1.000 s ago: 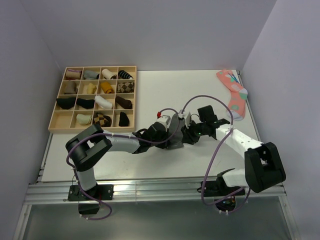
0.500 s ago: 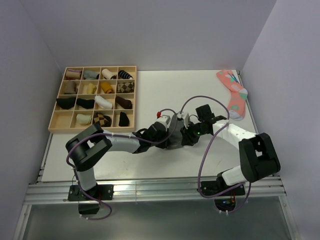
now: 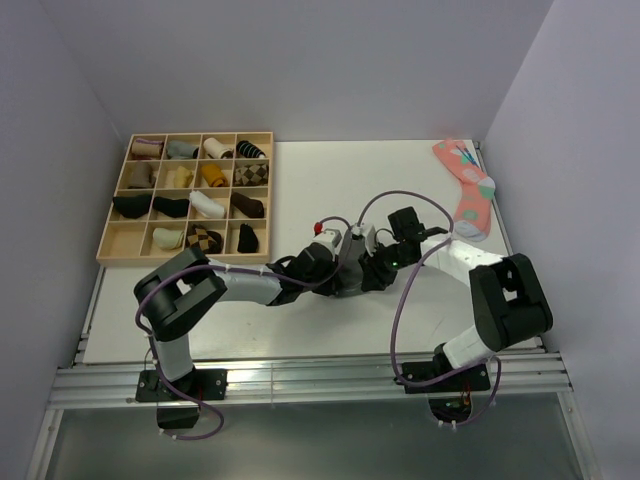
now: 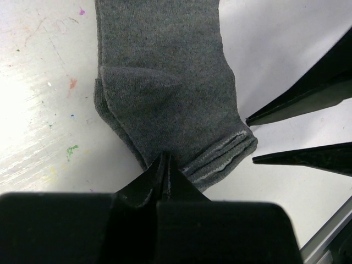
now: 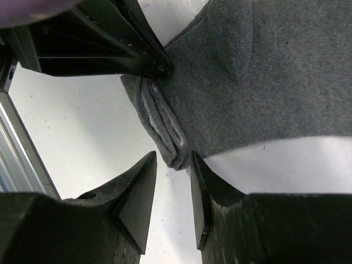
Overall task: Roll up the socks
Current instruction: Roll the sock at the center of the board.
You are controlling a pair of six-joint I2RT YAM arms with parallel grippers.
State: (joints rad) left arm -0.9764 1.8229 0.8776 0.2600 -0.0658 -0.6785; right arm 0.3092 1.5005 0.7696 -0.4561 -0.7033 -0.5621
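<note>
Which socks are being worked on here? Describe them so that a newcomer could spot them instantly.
On the white table, look at the middle, toward the near edge. The socks lie there, stacked flat. They are plain dark grey, unlike the dotted pink sock at the far right and the rolled ones in the wooden tray.

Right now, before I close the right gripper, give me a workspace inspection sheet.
Surface: white table, faint coloured specks.
Job's things: grey socks, stacked flat, not yet rolled.
Clutter: pink dotted sock far right; wooden tray of sock rolls far left.
Grippers: left gripper shut, tips at the cuff edge; right gripper open, tips flanking the cuff corner.
Cables: purple cable arching over the right arm.
Surroundings: plain grey walls; metal rail at near edge.
</note>
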